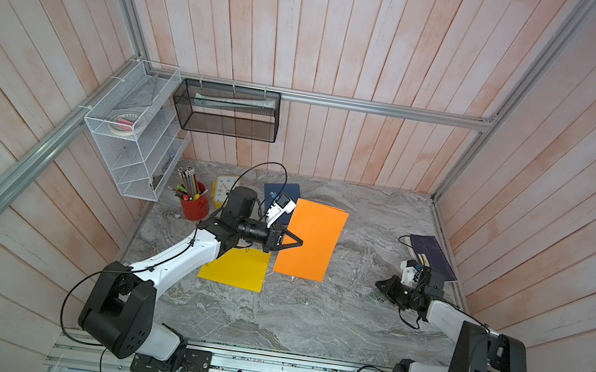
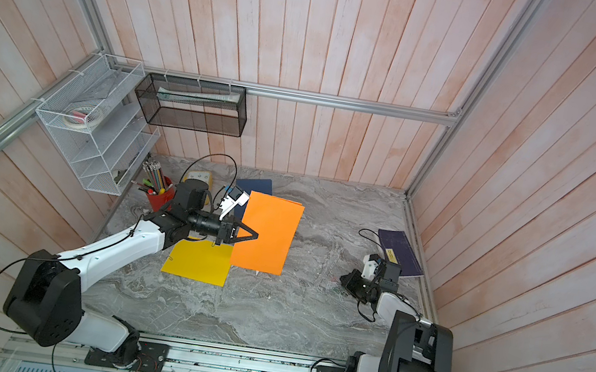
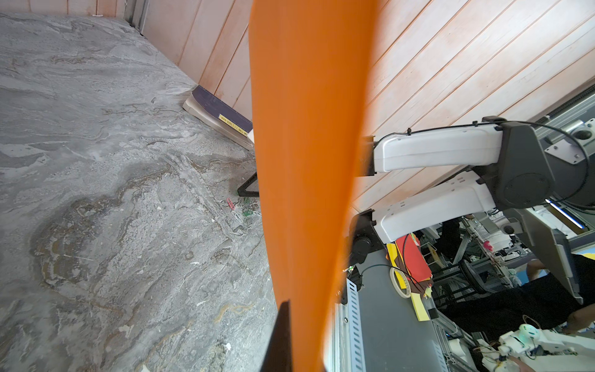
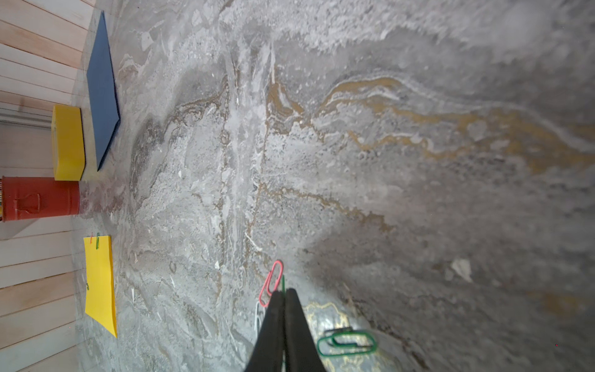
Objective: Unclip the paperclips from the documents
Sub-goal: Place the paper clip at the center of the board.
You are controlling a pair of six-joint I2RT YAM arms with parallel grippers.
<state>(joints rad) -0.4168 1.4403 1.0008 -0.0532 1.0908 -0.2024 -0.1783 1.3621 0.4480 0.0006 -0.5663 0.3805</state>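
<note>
The grey marbled counter (image 1: pixel 308 318) carries some items. The orange sheet (image 1: pixel 314 238) is the largest. The left hand (image 1: pixel 293 241) is closed on its left edge, and in the left wrist view the sheet blocks the centre, leaving one black finger (image 3: pixel 278 338) visible. The yellow sheet (image 1: pixel 236 272) lies just beside it, one corner covered by the left arm; small clips (image 4: pixel 96 241) sit on its edges. The dark blue sheet (image 1: pixel 281 188) lies at the back, partly hidden by the orange sheet and the wrist camera. The right hand (image 4: pixel 283 294), near the counter's right side, is just starting to open at a green paperclip (image 4: pixel 283 283), mostly hidden. Loose paperclips lie at its tips: a red paperclip (image 4: pixel 272 283), a green paperclip (image 4: pixel 346 343) and a silvery paperclip (image 4: pixel 258 317) half covered by a finger.
</note>
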